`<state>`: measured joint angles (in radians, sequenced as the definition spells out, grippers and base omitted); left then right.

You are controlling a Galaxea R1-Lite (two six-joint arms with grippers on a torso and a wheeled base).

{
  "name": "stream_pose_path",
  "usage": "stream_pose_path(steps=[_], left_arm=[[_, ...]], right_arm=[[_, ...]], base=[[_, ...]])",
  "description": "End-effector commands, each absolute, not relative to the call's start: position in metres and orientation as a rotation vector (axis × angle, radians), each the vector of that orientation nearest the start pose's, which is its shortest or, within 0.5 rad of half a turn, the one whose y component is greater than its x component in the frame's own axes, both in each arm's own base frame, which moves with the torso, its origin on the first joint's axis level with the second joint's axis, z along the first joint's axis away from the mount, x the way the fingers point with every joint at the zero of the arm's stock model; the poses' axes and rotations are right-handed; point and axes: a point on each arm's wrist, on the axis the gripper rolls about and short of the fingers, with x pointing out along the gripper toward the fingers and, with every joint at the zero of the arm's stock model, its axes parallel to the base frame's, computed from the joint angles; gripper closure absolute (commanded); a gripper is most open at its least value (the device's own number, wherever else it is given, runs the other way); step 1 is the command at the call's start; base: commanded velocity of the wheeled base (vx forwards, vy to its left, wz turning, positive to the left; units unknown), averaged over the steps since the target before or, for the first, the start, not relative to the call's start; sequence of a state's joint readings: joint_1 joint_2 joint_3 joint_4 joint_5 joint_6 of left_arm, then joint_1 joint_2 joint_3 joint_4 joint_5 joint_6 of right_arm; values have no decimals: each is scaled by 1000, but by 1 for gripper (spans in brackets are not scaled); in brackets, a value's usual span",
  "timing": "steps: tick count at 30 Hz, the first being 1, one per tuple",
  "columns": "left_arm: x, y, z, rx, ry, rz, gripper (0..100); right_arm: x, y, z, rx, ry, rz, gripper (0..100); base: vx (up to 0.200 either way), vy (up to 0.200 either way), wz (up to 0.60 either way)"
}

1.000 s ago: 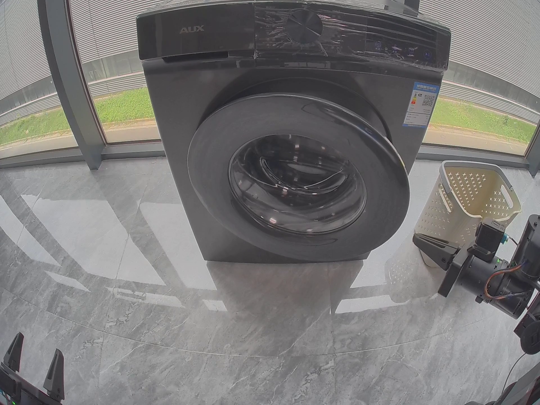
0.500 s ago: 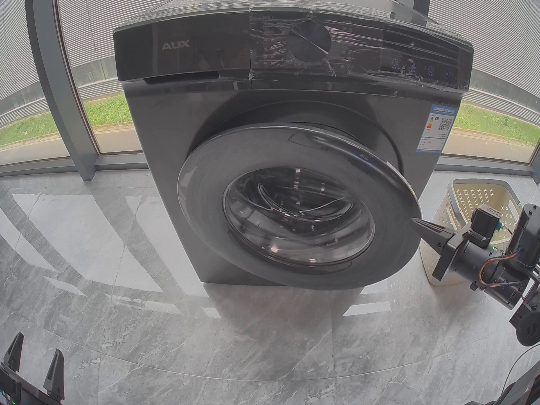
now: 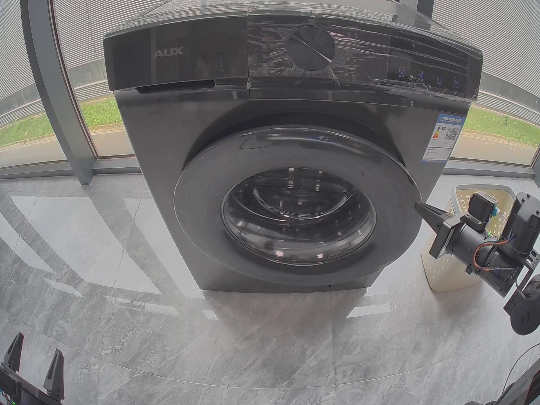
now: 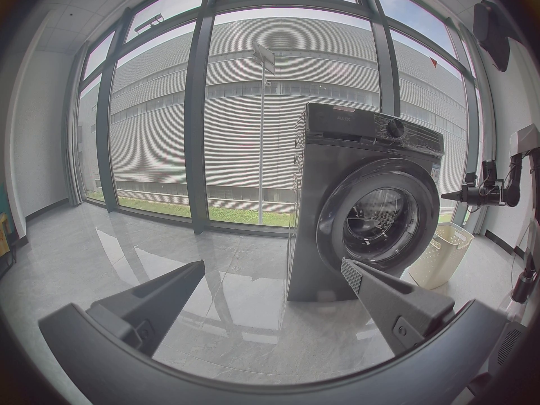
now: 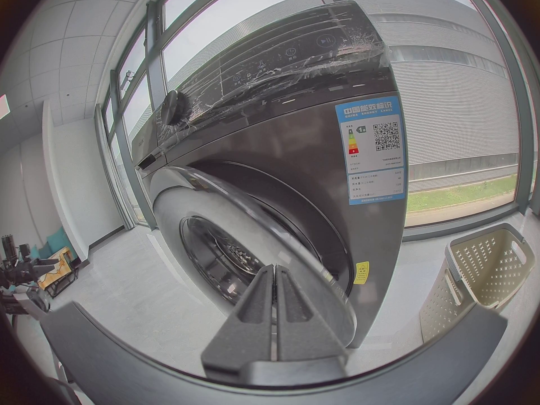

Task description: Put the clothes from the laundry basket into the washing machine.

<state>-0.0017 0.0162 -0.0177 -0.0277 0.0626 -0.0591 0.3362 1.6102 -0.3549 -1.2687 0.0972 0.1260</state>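
Right gripper (image 3: 422,208) has come up and across from in front of the laundry basket (image 3: 450,277) a second ago. Its tip now sits just beside the right rim of the door (image 3: 208,198); whether it touches, I cannot tell. Head camera has also moved closer, so the machine looms larger. That is my view shifting, not the machine moving.

Nearest me, my left gripper (image 3: 35,355) hangs low at my left, well apart from everything. Its fingers are spread wide with nothing between them, same as before.

My right gripper's two fingers are pressed flat together and hold nothing. It points toward the door edge at about mid-height of the round window.

Washing machine (image 3: 169,142) stands on the grey marbled floor (image 3: 253,344) straight ahead. Dark grey body, with clear film (image 3: 360,46) over the control panel and a dial (image 3: 311,47) at its middle. Blue-edged label (image 3: 445,137) is stuck to the upper right of the front. Door is ajar, standing off the front, with the drum visible through the glass.

Cream perforated laundry basket stands upright on the floor just right of the machine, partly behind my right arm. Its inside bottom is hidden.

Tall windows (image 3: 34,57) run behind, with grass outside.
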Motion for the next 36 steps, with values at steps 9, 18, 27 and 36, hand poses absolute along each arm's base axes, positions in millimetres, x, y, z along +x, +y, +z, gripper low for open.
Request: stream_pose_path(steps=[9, 18, 27, 36], left_arm=[[-23, 1, 79, -62, -31, 60, 0], [-23, 1, 79, -62, -31, 60, 0], [-23, 1, 79, -64, -31, 60, 0], [-23, 1, 79, -64, -31, 60, 0]], right_arm=[[196, 91, 132, 106, 139, 520, 100], [204, 92, 139, 115, 102, 508, 100], [221, 87, 155, 127, 24, 443, 100], [221, 85, 154, 129, 27, 434, 100]], base=[[156, 0, 0], [178, 0, 0], [0, 0, 0], [0, 0, 0]])
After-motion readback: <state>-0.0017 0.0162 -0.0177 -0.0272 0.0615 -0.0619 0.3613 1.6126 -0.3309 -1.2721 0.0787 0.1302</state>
